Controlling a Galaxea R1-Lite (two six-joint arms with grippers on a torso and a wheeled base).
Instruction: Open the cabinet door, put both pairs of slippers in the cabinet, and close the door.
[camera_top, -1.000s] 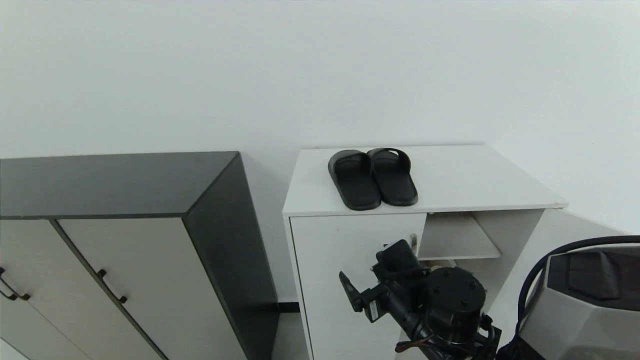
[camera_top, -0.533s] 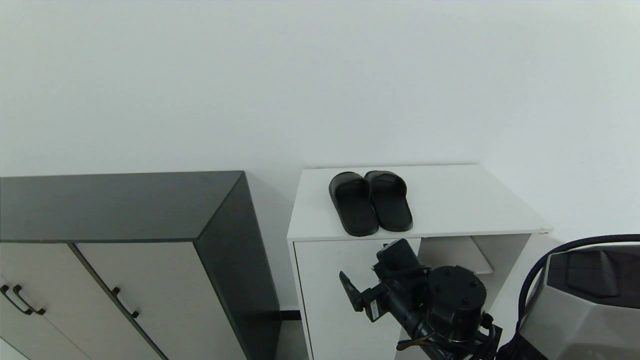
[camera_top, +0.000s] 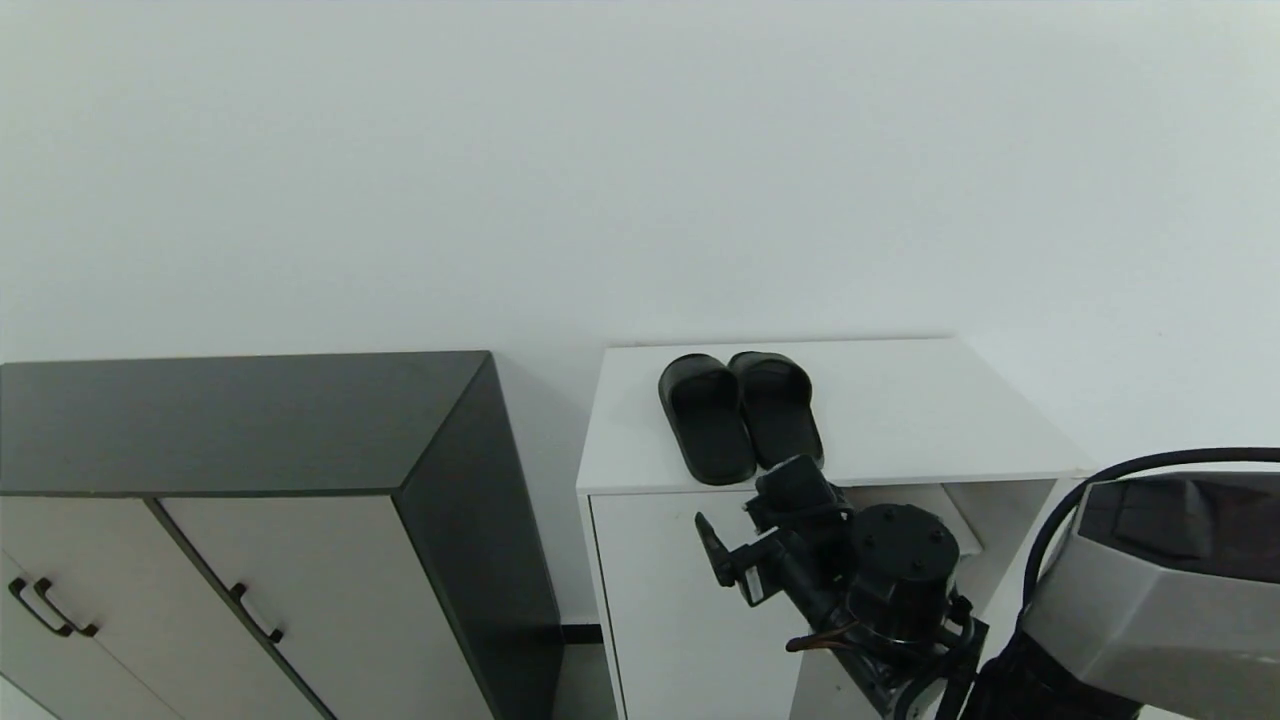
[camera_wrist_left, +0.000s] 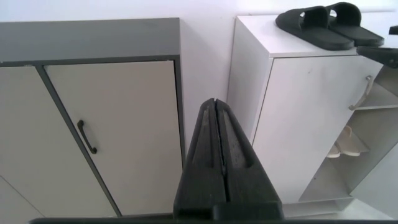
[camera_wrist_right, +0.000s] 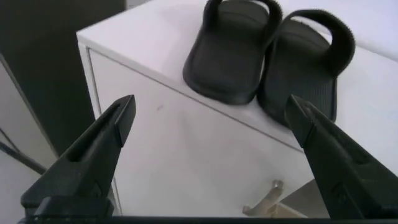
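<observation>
Second pair up next: right pincer poised before the black slippers

The black slippers lie side by side, touching, on top of the white cabinet, near its front edge and left of middle. The right gripper hangs just in front of that edge with its jaws spread wide, framing the pair's near ends. The left gripper is pressed closed on nothing, held low and well apart, facing the gap between the dark cabinet and the white one. The cabinet's right half stands open, and a pale pair seems to sit already on a lower shelf. So the step in hand looks like picking up the black pair. Next, the right arm must push forward over the top, pinch both slippers together, then carry them down into the open bay
</observation>
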